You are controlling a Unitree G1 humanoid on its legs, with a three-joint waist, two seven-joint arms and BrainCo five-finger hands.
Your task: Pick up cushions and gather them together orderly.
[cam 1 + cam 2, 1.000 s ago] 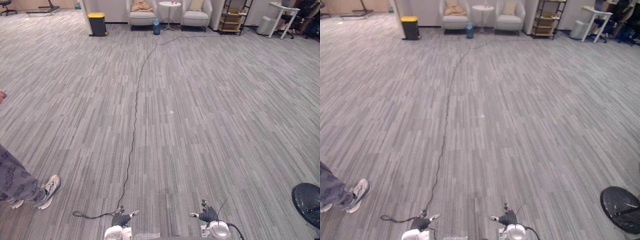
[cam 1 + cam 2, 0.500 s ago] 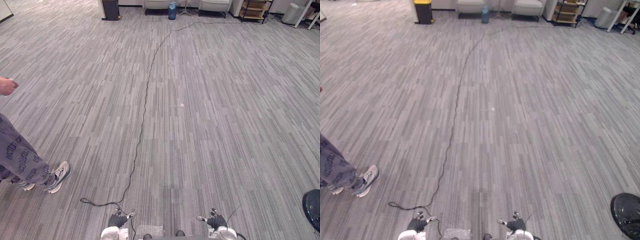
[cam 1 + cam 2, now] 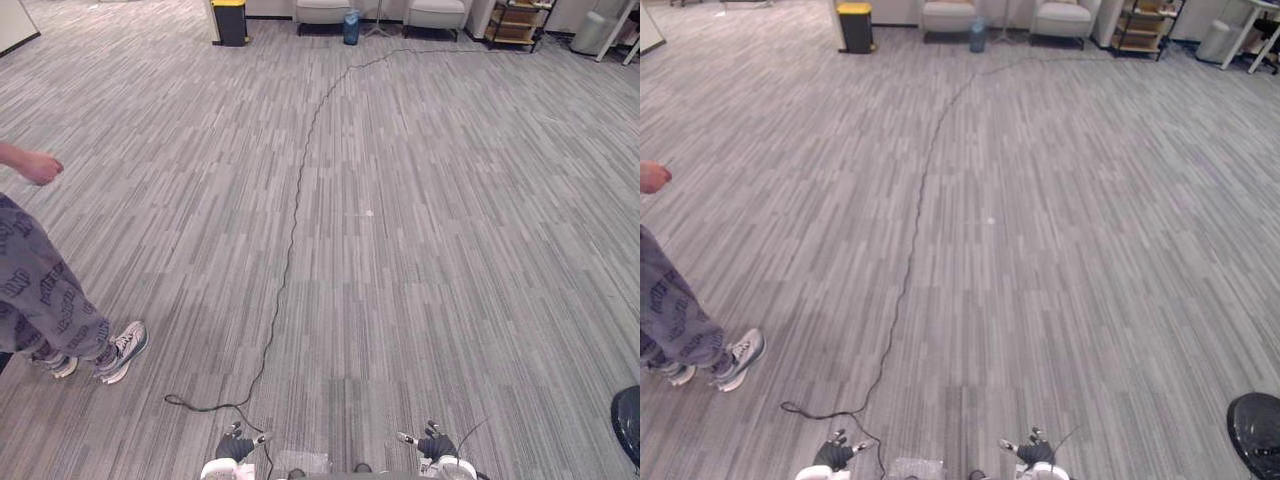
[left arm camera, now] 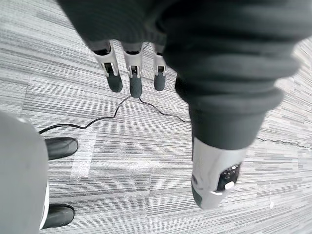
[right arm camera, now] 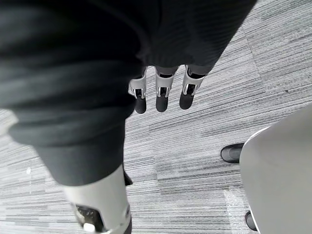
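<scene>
We stand on one wide grey striped carpet floor [image 3: 450, 250] that runs out to a far wall. At the floor's left edge is one person in grey patterned trousers [image 3: 40, 300], with one bare hand [image 3: 40, 167] held out over the carpet and two white sneakers [image 3: 122, 350] planted on it.

Along the far edge we count two pale upholstered armchairs [image 3: 948, 14], of which we see the seats and fronts, side by side with a gap between them. To their right stands one dark open shelf rack [image 3: 1140, 25], and beyond it one white round bin [image 3: 1213, 40]. To the left of the armchairs is one black bin with a yellow lid [image 3: 855, 25]. One blue bottle [image 3: 351, 27] sits on the carpet between the two chairs. One black round disc [image 3: 1258, 425] lies at the near right corner.

The cushions lie on the armchairs, out of our view now.

At the near edge our left hand [image 4: 133, 80] hangs over the carpet, fingers straight and empty. Our right hand [image 5: 163, 95] hangs the same way, fingers straight, carrying nothing.

One tiny white speck [image 3: 370, 212] marks mid-floor.
</scene>
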